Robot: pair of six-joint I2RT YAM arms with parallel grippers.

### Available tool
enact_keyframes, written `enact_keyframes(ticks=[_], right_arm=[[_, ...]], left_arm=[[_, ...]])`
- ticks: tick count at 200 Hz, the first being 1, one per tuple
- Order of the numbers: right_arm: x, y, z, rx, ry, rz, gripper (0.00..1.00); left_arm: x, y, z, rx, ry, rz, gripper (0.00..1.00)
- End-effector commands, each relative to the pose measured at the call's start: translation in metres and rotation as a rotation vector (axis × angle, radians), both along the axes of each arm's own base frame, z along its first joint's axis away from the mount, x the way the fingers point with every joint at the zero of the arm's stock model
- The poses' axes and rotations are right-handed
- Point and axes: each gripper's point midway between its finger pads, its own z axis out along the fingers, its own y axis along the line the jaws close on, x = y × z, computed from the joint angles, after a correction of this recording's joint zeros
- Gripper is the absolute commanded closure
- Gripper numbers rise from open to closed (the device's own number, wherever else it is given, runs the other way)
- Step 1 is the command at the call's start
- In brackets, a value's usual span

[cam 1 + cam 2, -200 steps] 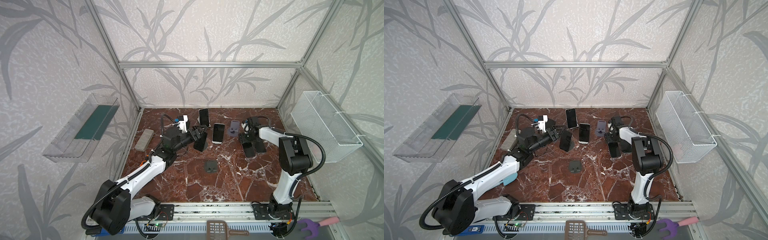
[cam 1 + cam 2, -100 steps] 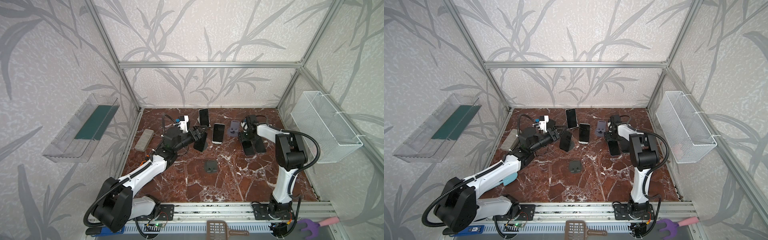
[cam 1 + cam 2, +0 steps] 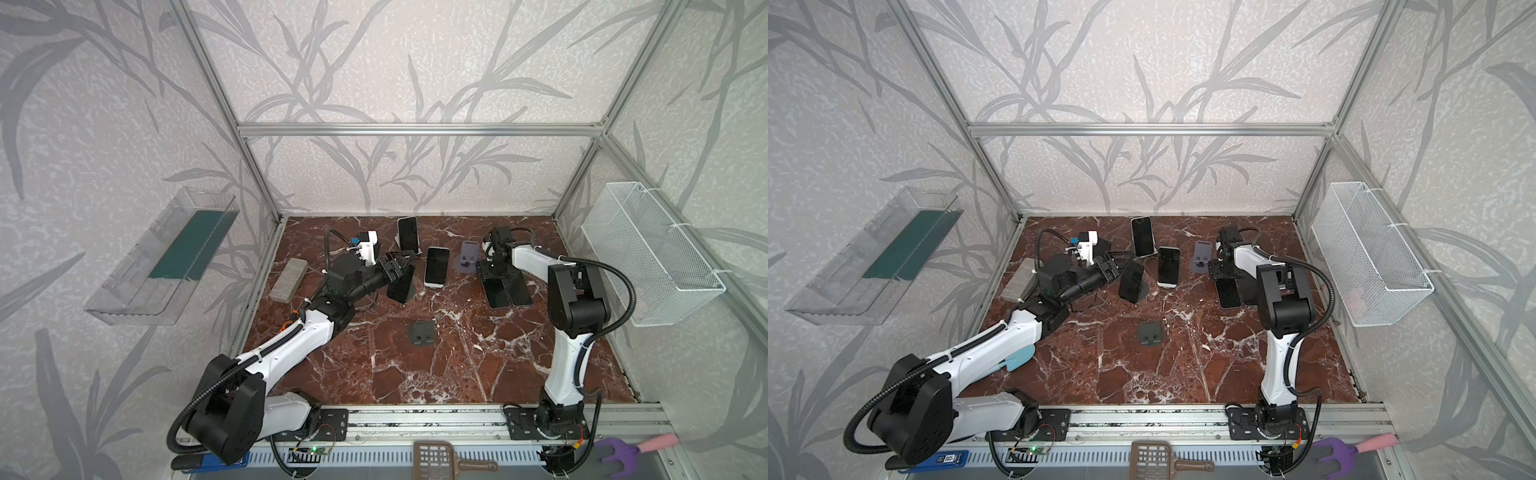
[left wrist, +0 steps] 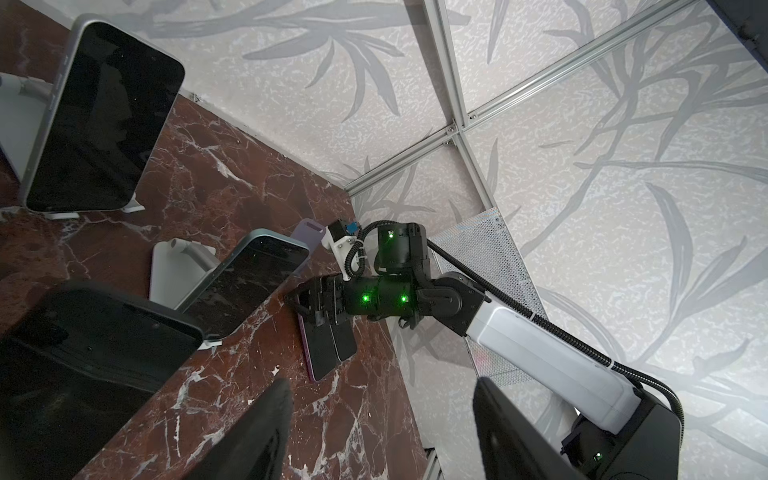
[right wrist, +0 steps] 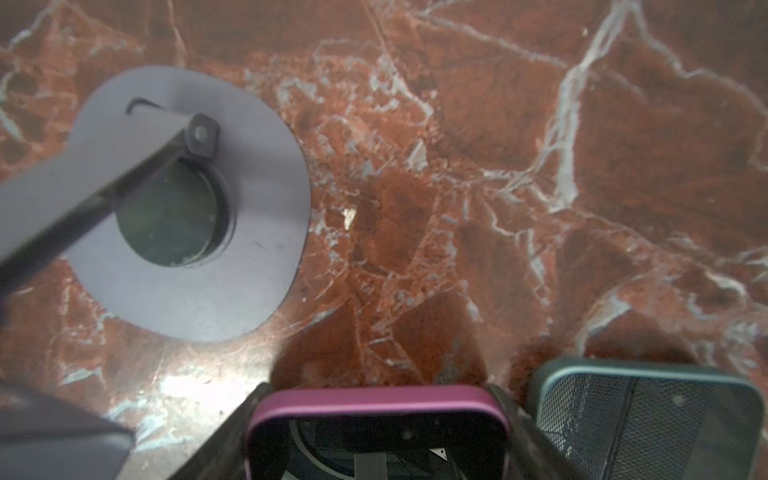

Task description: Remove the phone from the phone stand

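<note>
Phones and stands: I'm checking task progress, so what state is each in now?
Rear phone, docked
Middle phone, docked
Black phone, docked
Pink phone, flat, gripped by right fingers
Teal phone, lying flat
Purple stand, empty
Front stand, empty
Left gripper, open

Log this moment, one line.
left claw: open, beside dark phone on stand | right claw: shut on pink phone, flat on table
</note>
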Motion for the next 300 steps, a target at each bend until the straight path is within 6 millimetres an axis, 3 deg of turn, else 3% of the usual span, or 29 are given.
enact_keyframes(ticks=[1,49,135,205,253,300], right_arm=[[-0.007,-0.008,-0.017,-0.032,0.059,-0.023,0.27],[-0.009,-0.013,-0.018,-0.085,0.049,-0.042,0.25],[-0.012,-0.009,-0.020,-0.071,0.082,-0.028,0.23],[-0.013,-0.007,-0.008,-0.045,0.085,-0.046,0.22],[-0.009,-0.005,0.017,-0.017,0.044,-0.085,0.22],[-0.010,-0.003,0.078,0.036,-0.085,-0.130,0.21]], left_arm=[[-0.001,-0.004,0.009,-0.024,-0.025,-0.017,0.30],[0.002,-0.007,-0.001,-0.021,0.017,-0.024,0.30],[0.001,-0.006,0.001,-0.011,-0.002,-0.022,0.30],[0.000,-0.006,0.003,-0.014,-0.005,-0.021,0.30],[0.000,-0.004,0.007,-0.012,-0.017,-0.019,0.30],[-0.004,0.000,0.014,0.005,-0.042,-0.005,0.30]])
